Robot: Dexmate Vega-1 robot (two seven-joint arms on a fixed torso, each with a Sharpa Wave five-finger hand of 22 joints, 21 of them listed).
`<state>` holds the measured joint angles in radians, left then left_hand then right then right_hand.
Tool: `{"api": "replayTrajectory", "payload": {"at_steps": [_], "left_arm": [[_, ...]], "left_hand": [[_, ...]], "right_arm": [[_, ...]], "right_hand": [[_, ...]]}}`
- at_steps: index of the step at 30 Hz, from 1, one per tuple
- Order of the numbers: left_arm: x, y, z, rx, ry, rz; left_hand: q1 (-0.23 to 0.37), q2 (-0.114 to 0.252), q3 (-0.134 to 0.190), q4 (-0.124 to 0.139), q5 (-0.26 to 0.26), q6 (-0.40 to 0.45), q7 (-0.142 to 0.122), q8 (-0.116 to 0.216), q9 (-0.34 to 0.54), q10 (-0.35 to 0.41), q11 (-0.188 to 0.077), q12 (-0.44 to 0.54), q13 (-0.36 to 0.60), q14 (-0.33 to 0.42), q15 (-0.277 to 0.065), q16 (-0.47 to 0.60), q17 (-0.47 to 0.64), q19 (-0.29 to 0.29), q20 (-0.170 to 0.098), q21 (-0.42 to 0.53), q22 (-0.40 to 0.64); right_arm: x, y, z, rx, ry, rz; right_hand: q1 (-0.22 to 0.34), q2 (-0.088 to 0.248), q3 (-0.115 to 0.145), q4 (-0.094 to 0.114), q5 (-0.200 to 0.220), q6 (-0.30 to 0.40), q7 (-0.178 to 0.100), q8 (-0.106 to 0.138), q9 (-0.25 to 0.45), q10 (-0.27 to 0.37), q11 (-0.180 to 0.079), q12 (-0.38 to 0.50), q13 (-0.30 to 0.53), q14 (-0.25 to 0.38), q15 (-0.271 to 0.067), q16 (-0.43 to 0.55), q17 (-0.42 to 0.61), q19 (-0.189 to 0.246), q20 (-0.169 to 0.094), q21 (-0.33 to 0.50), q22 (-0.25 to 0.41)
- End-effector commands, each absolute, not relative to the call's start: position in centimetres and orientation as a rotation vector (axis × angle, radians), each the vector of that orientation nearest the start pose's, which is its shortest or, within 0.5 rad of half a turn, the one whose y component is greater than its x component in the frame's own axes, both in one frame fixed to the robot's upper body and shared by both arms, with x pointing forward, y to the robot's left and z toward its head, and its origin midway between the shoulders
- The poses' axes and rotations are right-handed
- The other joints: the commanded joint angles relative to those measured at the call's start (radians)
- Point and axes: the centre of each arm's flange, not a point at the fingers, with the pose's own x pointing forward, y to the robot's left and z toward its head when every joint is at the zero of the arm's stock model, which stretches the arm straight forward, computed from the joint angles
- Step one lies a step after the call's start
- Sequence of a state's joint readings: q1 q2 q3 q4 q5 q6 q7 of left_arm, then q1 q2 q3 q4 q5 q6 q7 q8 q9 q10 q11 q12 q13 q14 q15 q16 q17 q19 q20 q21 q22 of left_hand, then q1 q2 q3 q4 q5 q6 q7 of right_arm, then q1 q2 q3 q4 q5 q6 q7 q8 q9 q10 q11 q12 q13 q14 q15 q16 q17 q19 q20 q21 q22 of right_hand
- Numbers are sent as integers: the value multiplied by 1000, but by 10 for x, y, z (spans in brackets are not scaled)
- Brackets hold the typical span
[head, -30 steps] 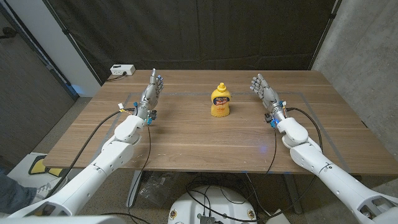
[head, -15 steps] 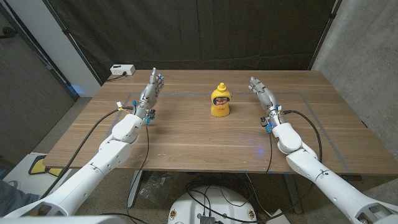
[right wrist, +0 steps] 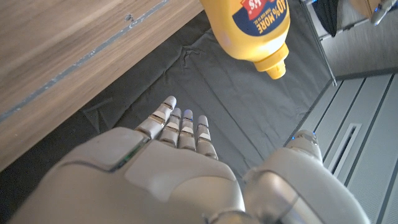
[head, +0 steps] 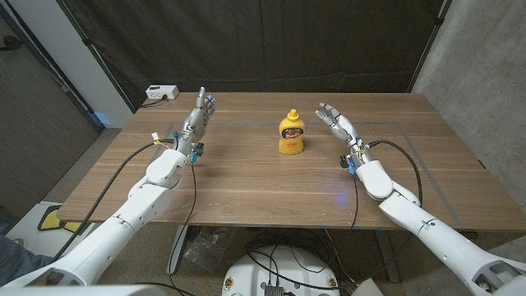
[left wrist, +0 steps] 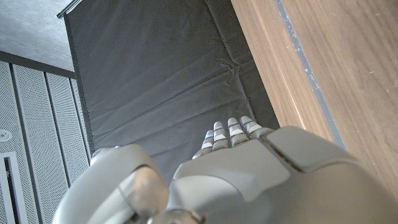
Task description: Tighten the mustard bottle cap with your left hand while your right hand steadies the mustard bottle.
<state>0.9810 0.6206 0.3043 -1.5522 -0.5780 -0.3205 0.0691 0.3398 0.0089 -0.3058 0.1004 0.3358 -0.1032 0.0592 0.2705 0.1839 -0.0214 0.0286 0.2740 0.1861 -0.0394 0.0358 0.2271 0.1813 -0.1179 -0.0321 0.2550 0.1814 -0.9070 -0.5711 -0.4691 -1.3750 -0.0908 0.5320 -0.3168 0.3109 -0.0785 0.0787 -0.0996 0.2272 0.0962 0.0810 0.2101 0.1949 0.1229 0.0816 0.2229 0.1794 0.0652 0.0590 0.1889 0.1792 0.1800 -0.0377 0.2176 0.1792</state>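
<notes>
A yellow mustard bottle with a yellow cap stands upright on the wooden table, a little beyond its middle. My right hand hovers open to the right of the bottle, fingers spread, a short gap from it. In the right wrist view the bottle shows beyond the outstretched fingers of my right hand. My left hand stands open far to the left of the bottle, fingers straight and pointing away. The left wrist view has my left hand with nothing in it.
A white power box sits at the table's far left corner. Dark curtains hang behind the table. Faint tape lines mark a rectangle on the tabletop. Cables run along both forearms.
My right hand has moved left toward the mustard bottle and turned its palm toward it. The left hand has stayed in place.
</notes>
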Motion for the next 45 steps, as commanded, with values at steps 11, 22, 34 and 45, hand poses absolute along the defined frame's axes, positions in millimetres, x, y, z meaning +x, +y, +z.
{"api": "replayTrajectory", "payload": {"at_steps": [11,22,34,45], "left_arm": [[603,298,-7,40,-708,-193],[610,297,-5,52,-699,-214],[609,300,-10,40,-675,-203],[611,303,-18,19,-643,-192]], "left_hand": [[17,5,0,-7,-5,13,7,2,2,17,1,-3,1,14,0,-6,1,-7,9,-7,0],[28,19,6,-9,-9,19,3,-3,2,18,4,-9,1,15,2,-13,1,-9,18,-12,0],[32,25,8,-9,-13,28,5,-4,2,23,4,-11,1,17,2,-15,1,-9,22,-14,1],[33,33,10,-7,-17,39,5,-5,2,31,0,-13,1,23,0,-16,1,-10,27,-17,1]], "right_arm": [[611,-224,-39,-886,-921,48],[618,-210,-44,-923,-906,90],[630,-197,-46,-966,-913,121],[632,-192,-48,-1001,-953,153]], "right_hand": [[36,0,-1,-21,11,25,-19,10,6,15,-21,0,5,14,-6,-1,2,11,-3,-6,2],[45,-6,-5,-25,15,-12,-13,-6,5,39,-37,6,5,35,-4,4,2,23,5,-4,3],[59,-2,-4,-28,21,7,-45,1,5,80,-55,18,7,62,1,8,3,47,11,1,4],[76,1,-3,-32,25,31,-84,8,5,107,-88,24,7,95,-2,13,3,71,19,5,4]]}}
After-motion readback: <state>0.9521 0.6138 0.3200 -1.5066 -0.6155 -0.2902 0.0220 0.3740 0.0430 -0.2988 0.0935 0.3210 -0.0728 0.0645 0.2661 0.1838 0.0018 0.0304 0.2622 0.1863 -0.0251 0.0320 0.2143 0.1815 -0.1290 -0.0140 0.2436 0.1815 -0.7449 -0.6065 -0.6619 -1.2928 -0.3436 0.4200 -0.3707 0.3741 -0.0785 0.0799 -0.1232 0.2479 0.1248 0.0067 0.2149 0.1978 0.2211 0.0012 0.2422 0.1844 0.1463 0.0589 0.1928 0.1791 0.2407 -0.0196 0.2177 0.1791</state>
